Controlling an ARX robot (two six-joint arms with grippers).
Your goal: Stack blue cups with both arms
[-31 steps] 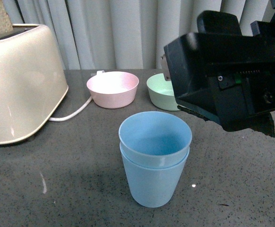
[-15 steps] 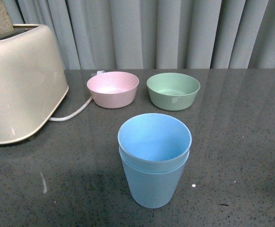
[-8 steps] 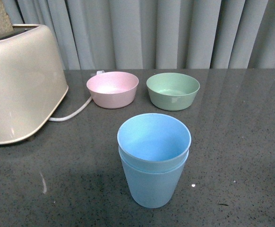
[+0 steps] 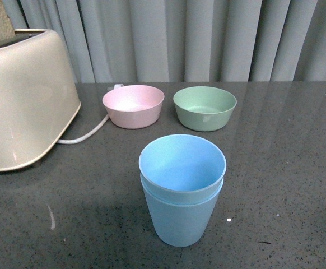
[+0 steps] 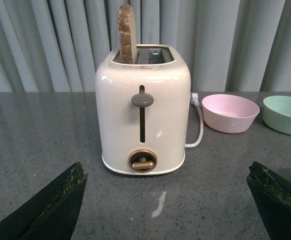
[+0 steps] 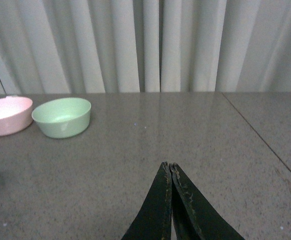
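Grey curtains back a dark speckled bench (image 4: 286,168), over which the left pincer (image 5: 168,200) hangs with fingers wide apart facing a toaster (image 5: 143,110), and the right pincer (image 6: 170,200) has its fingers pressed together on nothing. Blue cups (image 4: 182,190) stand nested upright mid-bench, with a pink bowl (image 4: 133,105) and green bowl (image 4: 204,107) behind them.

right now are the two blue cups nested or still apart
Nested. In the front view one blue cup sits upright inside the other blue cup, its rim just above the outer rim; no gripper touches them.
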